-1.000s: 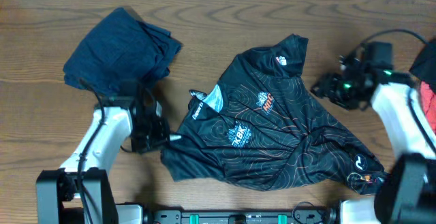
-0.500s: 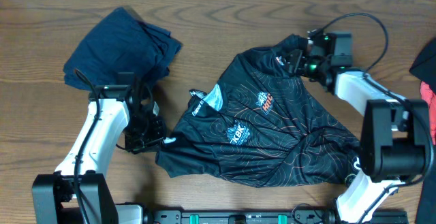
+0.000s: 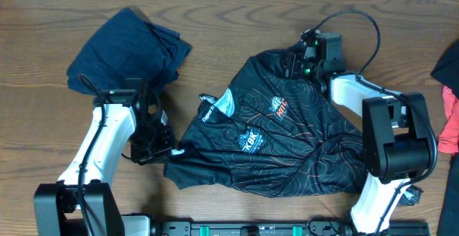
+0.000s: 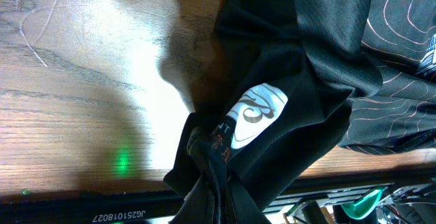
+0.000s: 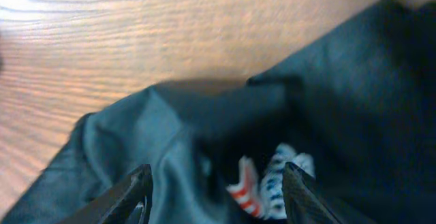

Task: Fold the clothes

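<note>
The jersey (image 3: 287,146) looks thin, limp and slippery. Your left pincer (image 3: 167,148) clamps a bunched corner. Your right pincer (image 5: 216,193), fingers apart, straddles the far corner: grip there.

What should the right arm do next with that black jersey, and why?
Probably lower the right gripper and close it on the far edge of the jersey. Its jaws stand open over the cloth beside a small red-and-blue logo, pinching nothing, while the left gripper is shut on the jersey's left corner.
</note>
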Robot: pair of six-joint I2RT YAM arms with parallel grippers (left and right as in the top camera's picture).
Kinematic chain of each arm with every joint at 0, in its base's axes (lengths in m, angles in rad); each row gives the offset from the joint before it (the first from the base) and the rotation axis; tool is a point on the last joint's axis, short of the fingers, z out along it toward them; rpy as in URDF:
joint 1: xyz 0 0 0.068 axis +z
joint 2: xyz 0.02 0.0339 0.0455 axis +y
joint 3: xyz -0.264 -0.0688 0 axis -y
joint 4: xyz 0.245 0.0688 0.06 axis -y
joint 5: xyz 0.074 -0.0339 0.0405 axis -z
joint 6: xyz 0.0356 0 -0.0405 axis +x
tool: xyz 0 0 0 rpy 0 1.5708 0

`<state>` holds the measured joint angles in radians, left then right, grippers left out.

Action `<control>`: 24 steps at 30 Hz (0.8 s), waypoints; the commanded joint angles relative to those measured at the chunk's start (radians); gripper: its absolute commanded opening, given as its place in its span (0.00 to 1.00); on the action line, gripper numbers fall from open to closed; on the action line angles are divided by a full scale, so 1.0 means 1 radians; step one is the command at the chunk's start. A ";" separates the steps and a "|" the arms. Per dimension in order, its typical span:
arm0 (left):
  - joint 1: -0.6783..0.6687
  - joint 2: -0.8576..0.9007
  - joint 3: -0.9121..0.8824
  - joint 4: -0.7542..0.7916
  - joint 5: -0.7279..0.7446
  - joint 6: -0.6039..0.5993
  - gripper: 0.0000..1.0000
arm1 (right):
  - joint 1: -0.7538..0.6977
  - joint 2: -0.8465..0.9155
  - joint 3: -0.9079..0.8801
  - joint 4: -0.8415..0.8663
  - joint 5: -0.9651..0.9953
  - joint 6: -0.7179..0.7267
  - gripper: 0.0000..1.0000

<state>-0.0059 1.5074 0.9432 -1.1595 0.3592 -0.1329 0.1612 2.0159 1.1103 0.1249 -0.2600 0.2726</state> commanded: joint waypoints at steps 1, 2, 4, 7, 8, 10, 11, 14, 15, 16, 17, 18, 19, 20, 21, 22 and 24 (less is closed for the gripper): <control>-0.001 0.000 0.006 -0.007 -0.012 0.009 0.06 | 0.010 0.029 0.024 0.016 0.107 -0.086 0.59; -0.001 0.000 0.006 -0.007 -0.012 0.009 0.06 | 0.010 0.033 0.024 0.026 0.108 -0.089 0.59; -0.001 0.000 0.006 -0.007 -0.012 0.009 0.06 | 0.010 0.044 0.024 0.055 0.114 -0.087 0.57; -0.001 0.000 0.006 -0.007 -0.012 0.009 0.06 | 0.011 0.061 0.024 0.087 0.114 -0.087 0.50; -0.001 0.000 0.006 -0.008 -0.012 0.009 0.06 | 0.011 0.069 0.024 0.095 0.115 -0.086 0.47; -0.001 0.000 0.006 -0.011 -0.012 0.009 0.06 | 0.011 0.091 0.024 0.111 0.115 -0.061 0.44; -0.001 0.000 0.006 -0.013 -0.012 0.009 0.06 | 0.011 0.103 0.024 0.121 0.114 -0.049 0.42; -0.001 0.000 0.006 -0.014 -0.012 0.009 0.06 | 0.011 0.119 0.024 0.134 0.115 -0.026 0.27; -0.001 0.000 0.006 -0.014 -0.012 0.009 0.06 | 0.010 0.117 0.024 0.134 0.114 -0.026 0.17; -0.001 0.000 0.006 -0.014 -0.012 0.009 0.06 | 0.007 0.105 0.026 0.132 0.113 -0.025 0.09; -0.001 0.000 0.006 -0.014 -0.012 0.009 0.06 | 0.002 0.085 0.026 0.122 0.114 -0.024 0.01; -0.001 0.000 0.006 -0.014 -0.012 0.010 0.06 | -0.002 0.061 0.027 0.109 0.116 -0.031 0.01; -0.001 0.000 0.006 -0.011 -0.013 0.010 0.06 | -0.006 0.035 0.027 0.093 0.123 -0.037 0.01; -0.001 0.000 0.006 -0.009 -0.013 0.010 0.06 | -0.012 -0.001 0.027 0.071 0.123 -0.045 0.01; -0.001 0.000 0.006 -0.006 -0.013 0.010 0.06 | -0.020 -0.045 0.027 0.039 0.125 -0.050 0.01; -0.001 0.000 0.008 -0.005 -0.013 0.019 0.06 | -0.031 -0.100 0.027 0.003 0.126 -0.050 0.01; -0.001 0.000 0.015 -0.010 -0.013 0.048 0.06 | -0.057 -0.204 0.027 -0.056 0.126 -0.050 0.01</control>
<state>-0.0059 1.5074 0.9432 -1.1629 0.3595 -0.1249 0.1432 1.9862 1.1206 0.0891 -0.1474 0.2333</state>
